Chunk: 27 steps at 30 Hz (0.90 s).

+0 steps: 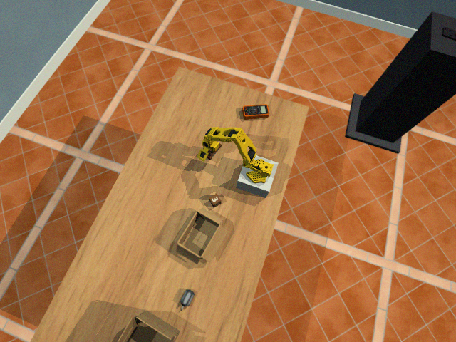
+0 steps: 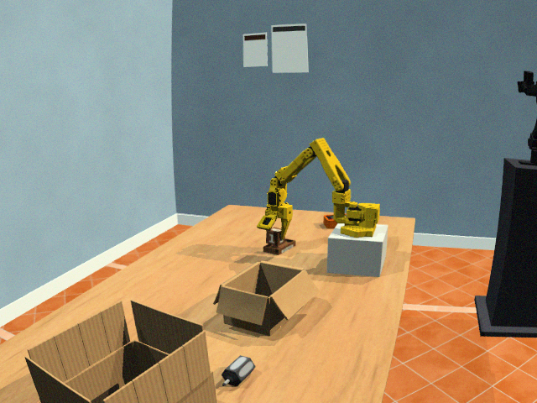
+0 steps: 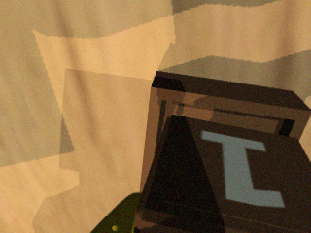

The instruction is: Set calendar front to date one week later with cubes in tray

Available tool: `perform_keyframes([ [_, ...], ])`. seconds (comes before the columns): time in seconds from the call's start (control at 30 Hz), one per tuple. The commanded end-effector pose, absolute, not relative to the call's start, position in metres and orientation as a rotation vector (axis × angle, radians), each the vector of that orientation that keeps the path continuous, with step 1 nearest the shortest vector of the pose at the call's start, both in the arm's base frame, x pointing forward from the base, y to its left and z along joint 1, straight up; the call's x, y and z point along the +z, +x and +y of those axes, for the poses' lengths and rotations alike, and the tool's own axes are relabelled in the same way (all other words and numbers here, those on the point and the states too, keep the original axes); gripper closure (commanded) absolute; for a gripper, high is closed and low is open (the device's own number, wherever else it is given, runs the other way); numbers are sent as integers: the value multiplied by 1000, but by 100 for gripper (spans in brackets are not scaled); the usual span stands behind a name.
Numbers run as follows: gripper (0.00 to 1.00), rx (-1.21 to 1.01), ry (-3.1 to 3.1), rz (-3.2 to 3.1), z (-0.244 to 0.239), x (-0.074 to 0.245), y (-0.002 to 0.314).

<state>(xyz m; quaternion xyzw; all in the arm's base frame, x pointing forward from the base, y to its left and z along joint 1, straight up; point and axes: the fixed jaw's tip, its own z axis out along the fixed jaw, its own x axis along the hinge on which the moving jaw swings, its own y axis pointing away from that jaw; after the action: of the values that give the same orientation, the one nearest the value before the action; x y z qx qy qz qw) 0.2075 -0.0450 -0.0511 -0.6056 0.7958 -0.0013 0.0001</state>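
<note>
My gripper (image 2: pixel 275 234) is shut on a dark brown cube (image 3: pixel 228 180) with a pale "1" on the face towards the wrist camera. The cube (image 2: pixel 273 237) sits low at the near end of the dark brown tray (image 2: pixel 278 246), touching or just above it. In the wrist view the tray's rim (image 3: pixel 228 104) and part of its empty floor show beyond the cube. From above, the gripper (image 1: pixel 206 152) hides most of the tray. A second brown cube (image 1: pixel 215 199) showing a "3" on top lies on the table between the robot's base and a small open box.
A small open cardboard box (image 1: pixel 199 234) stands on the table past the loose cube. A larger open box (image 2: pixel 121 364) is at the table's far end, with a small grey device (image 2: pixel 238 370) beside it. An orange multimeter (image 1: pixel 255 110) lies behind the arm. The white base block (image 2: pixel 357 251) holds the arm.
</note>
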Motion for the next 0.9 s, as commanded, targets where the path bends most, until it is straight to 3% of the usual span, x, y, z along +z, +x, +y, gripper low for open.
perform_keyframes([
  [0.0,100,11,-1905,2506,-46,-55,204],
  [0.87,100,11,-1904,2506,-46,-62,205],
])
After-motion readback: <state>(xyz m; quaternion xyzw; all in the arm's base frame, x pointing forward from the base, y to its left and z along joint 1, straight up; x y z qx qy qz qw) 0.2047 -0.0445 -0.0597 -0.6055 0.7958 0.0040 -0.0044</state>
